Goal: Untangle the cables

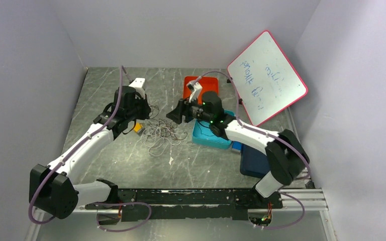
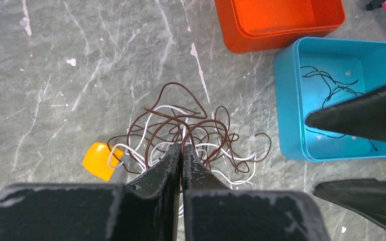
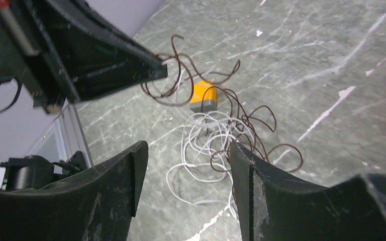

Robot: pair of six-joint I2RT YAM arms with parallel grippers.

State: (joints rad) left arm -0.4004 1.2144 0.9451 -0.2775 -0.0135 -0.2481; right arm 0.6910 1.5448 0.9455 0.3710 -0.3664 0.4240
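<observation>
The cables (image 2: 201, 131) lie as one tangle of thin brown and white loops on the grey marbled table; they also show in the top view (image 1: 162, 134) and the right wrist view (image 3: 216, 138). My left gripper (image 2: 182, 148) is shut above the tangle's back left edge, with a brown cable pinched between its tips and lifted well above the table. In the top view the left gripper (image 1: 147, 115) sits just left of the tangle. My right gripper (image 3: 187, 150) hovers open above the white loops, nothing between its fingers (image 3: 130, 165). In the top view the right gripper (image 1: 177, 115) is just right of the tangle.
A yellow and grey block (image 2: 99, 160) lies among the loops at the tangle's left. A blue tray (image 2: 286, 95) holding a thin black cable (image 2: 331, 85) stands to the right, an orange tray (image 2: 241, 37) behind it. A whiteboard (image 1: 266, 75) leans at the back right, a dark blue box (image 1: 254, 161) is nearer.
</observation>
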